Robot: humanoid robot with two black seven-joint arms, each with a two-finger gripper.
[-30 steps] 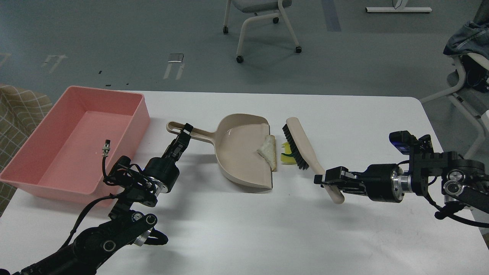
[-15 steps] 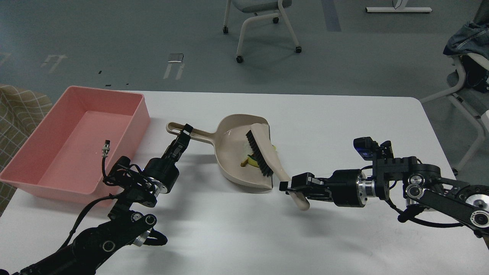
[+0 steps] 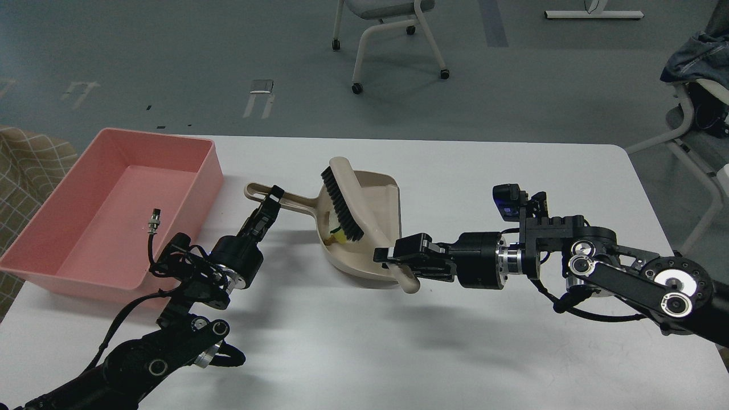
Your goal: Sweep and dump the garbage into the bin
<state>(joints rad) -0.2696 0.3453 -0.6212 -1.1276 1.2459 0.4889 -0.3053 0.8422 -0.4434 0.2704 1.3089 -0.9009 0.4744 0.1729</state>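
Note:
The beige dustpan [image 3: 380, 200] lies mid-table, its handle pointing left. My left gripper [image 3: 271, 201] is shut on that handle. My right gripper [image 3: 394, 259] is shut on the handle of the beige black-bristled brush [image 3: 342, 206], whose bristles stand deep inside the pan against its back wall. A yellow sponge piece [image 3: 338, 236] shows at the foot of the bristles inside the pan. The bread slice is partly hidden behind the brush. The pink bin [image 3: 208, 181] stands at the table's left, just left of the dustpan handle, with nothing of the garbage in it.
The white table [image 3: 398, 353] has bare surface in front and to the right. A plaid cushion [image 3: 23, 165] sits beyond the left edge. A wheeled chair [image 3: 387, 34] stands behind the table, and another chair with clothes [image 3: 697, 62] at far right.
My right gripper has swept the brush leftward across the pan's mouth to its back wall, pushing bread and sponge inside. The dustpan and left gripper shifted slightly left.

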